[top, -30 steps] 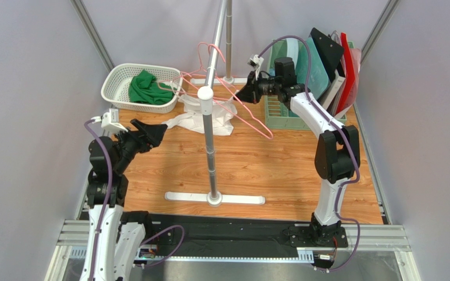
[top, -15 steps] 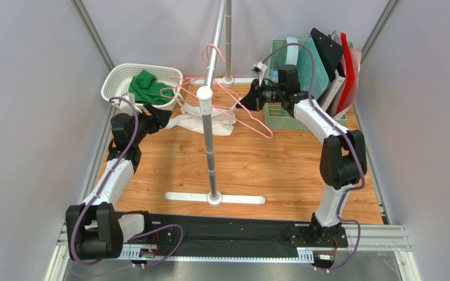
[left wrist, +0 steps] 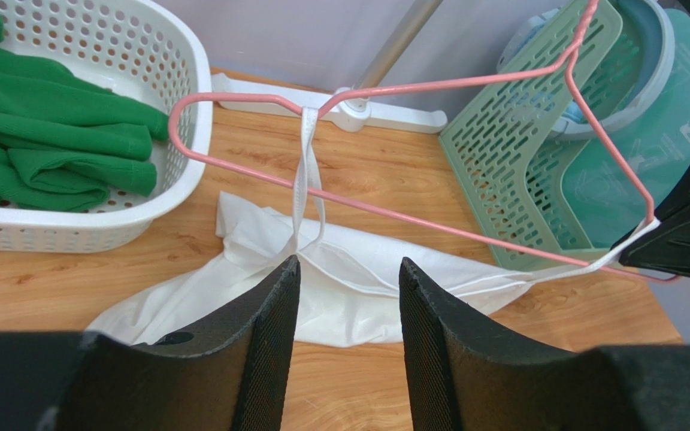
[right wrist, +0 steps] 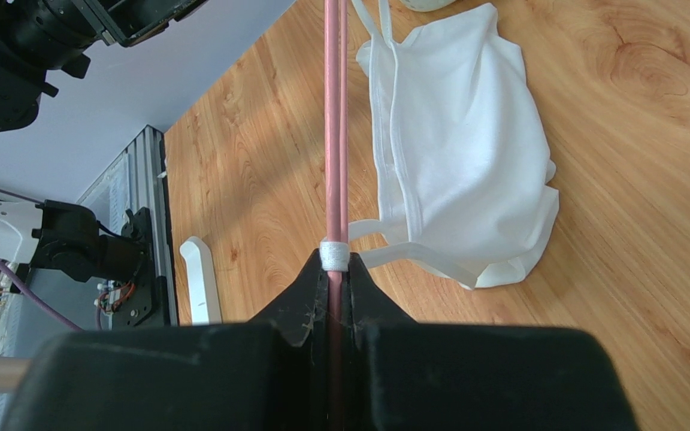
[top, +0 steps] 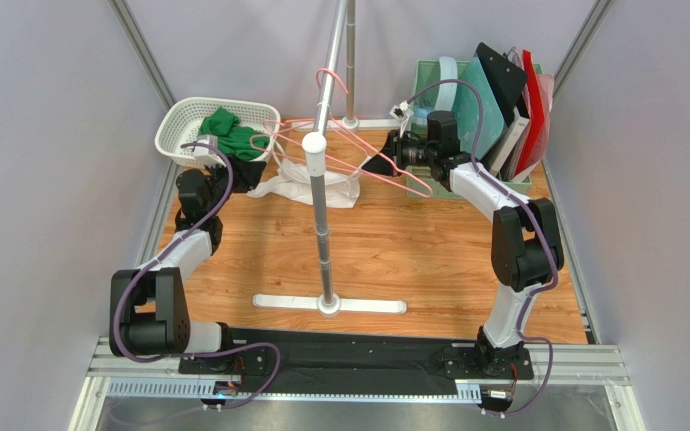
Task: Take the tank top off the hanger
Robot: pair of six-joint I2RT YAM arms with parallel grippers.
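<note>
The white tank top [top: 317,189] lies crumpled on the wooden table under the rail. Its straps are still looped over the pink hanger [top: 358,151]. One strap [left wrist: 307,171] hangs over the hanger's bar [left wrist: 430,221] near its left bend. The other strap [right wrist: 334,255] wraps the wire right at my right gripper's tips. My right gripper [top: 376,166] is shut on the hanger wire [right wrist: 334,135] and holds it tilted above the table. My left gripper [top: 248,176] is open and empty, well above the table, just short of the tank top [left wrist: 367,301], which shows between its fingers [left wrist: 272,323].
A white basket [top: 174,119] with green cloth [left wrist: 43,144] stands at the far left, close beside my left gripper. A green rack [top: 430,171] with boards and lids stands at the back right. The rail's post [top: 321,224] and foot [top: 331,304] stand mid-table, with more pink hangers [top: 331,81] on the rail.
My left arm has reached forward from the near left to beside the basket, facing the tank top. My right gripper has shifted slightly with the hanger, which now hangs lower.
</note>
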